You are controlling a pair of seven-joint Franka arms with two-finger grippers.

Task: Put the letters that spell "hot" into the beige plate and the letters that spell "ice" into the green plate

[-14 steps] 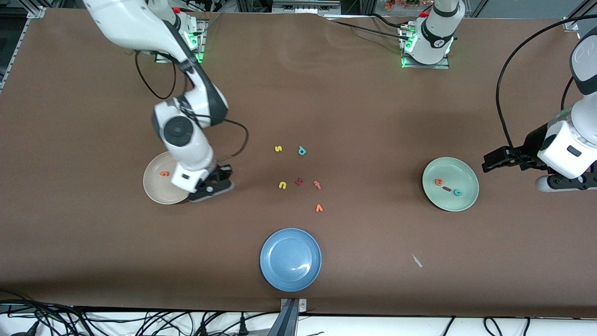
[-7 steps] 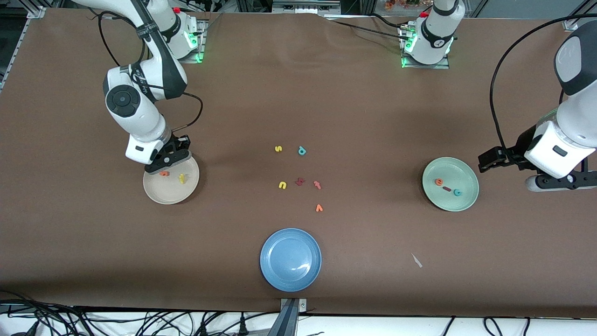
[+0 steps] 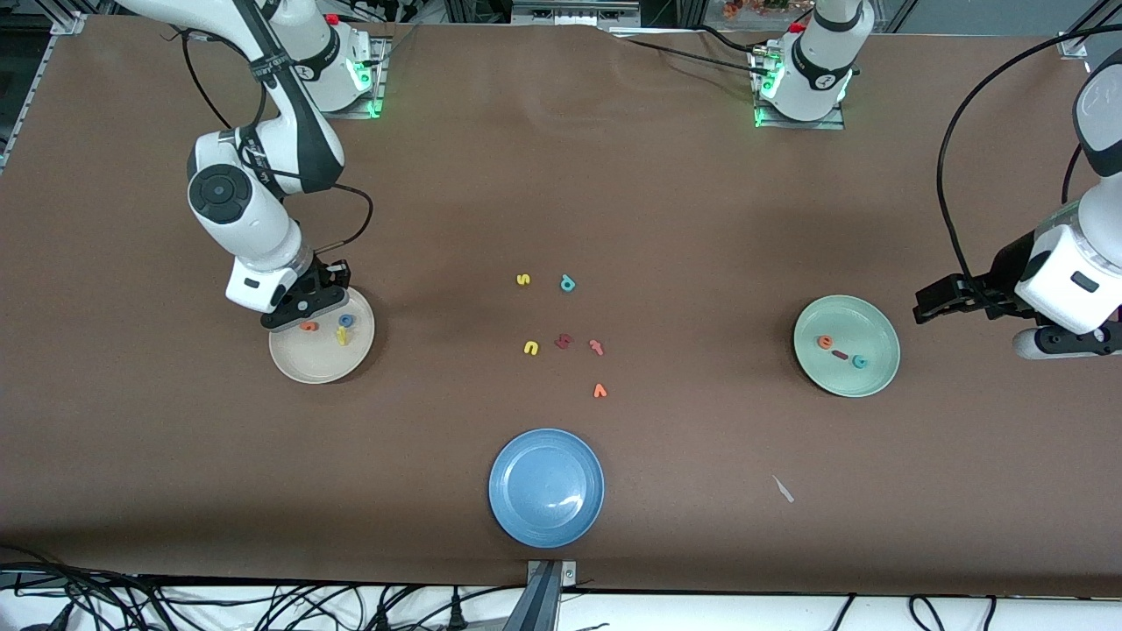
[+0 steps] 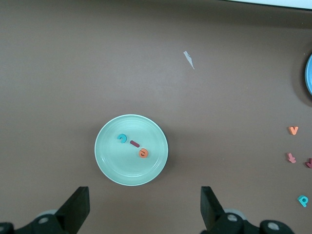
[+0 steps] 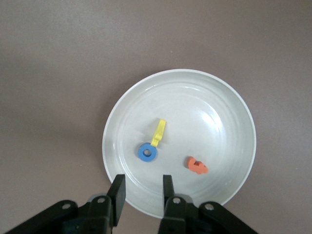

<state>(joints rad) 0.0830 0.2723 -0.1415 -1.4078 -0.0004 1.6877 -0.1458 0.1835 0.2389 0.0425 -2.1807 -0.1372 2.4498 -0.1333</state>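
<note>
Blue "o" (image 3: 347,321) newly dropped in the beige plate (image 3: 302,368) (near the table's right-arm end), touching the yellow "h" (image 3: 342,335), whose long axis points toward the rim nearest the front camera, orange "t" (image 3: 308,326) beside them, right gripper (image 3: 307,304) above the plate's edge, fingers slightly parted, empty, "ice" letters (image 3: 840,354) in a row in the green plate (image 3: 877,333), left gripper (image 3: 931,301) waiting, fingers wide apart.

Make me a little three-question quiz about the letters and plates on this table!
1. True or false: the green plate holds three letters.
2. Which letter in the beige plate is ring-shaped? A) the yellow letter B) the blue letter C) the orange letter
3. Fill in: the blue plate has ___ letters in it.

Key:
1. True: a teal letter, a dark red bar and an orange letter lie in it.
2. B. It lies touching the yellow letter, below the right tool.
3. No letters. The left tool, open, hangs beside the green plate.
</note>
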